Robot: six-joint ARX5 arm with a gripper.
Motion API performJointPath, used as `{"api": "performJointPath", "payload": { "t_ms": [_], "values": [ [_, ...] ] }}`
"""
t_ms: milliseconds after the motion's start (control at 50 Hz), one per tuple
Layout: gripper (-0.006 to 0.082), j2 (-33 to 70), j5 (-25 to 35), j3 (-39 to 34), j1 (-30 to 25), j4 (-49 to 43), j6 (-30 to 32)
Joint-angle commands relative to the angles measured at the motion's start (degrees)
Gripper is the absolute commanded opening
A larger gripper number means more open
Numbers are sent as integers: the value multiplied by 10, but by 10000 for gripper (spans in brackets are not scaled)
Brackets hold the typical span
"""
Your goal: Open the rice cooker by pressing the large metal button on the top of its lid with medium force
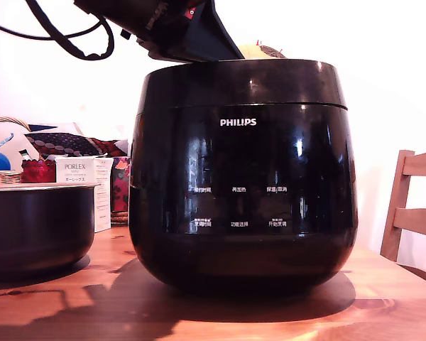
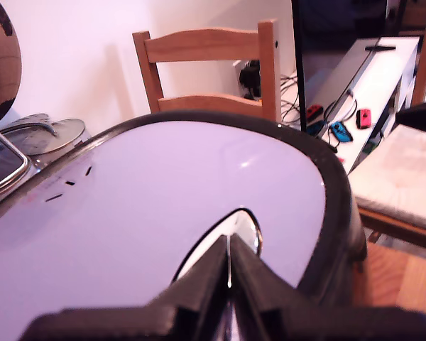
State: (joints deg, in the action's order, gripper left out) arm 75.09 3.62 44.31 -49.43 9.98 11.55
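The jaws (image 2: 228, 273) are closed together, with only a thin slit between the two black fingers, and they hold nothing. Their tips point down at the metal button (image 2: 236, 238), which sits in a pointed recess on top of the lid (image 2: 163, 206). The tips seem to be at the button or just above it; I cannot tell if they really touch it, because the fingers cover most of the button.

The lid is shut and lies flat on the rice cooker (image 1: 243, 177). In the exterior view the arm (image 1: 167, 25) comes down to the lid from above, but it is cut off by the picture edge and the tips of the jaws are hidden behind the lid rim.

The rice cooker stands on the wooden table (image 1: 383, 298). To the cooker's side, at the exterior view's left, stands a smaller dark pot (image 1: 35, 227) with a pale rim, partly cut off. Behind this pot is a white box (image 1: 82, 181) marked PORLEX. On the other side of the cooker a wooden chair (image 1: 412, 206) is partly visible. The small labels on the cooker front are hard to read.
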Motion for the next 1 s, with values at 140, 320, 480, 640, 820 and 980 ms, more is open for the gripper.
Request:
{"api": "performJointPath", "payload": {
  "t_ms": [140,320,480,640,820,980],
  "values": [
    [-21,68,-18,-73,6,-97,14],
    [-21,75,-17,-73,5,-109,20],
    [-21,78,-17,-73,5,-122,21],
    [-22,87,-17,-73,5,-138,24],
    [-21,97,-17,-73,5,-146,24],
    [-21,97,-17,-72,6,-127,19]
  ]
}}
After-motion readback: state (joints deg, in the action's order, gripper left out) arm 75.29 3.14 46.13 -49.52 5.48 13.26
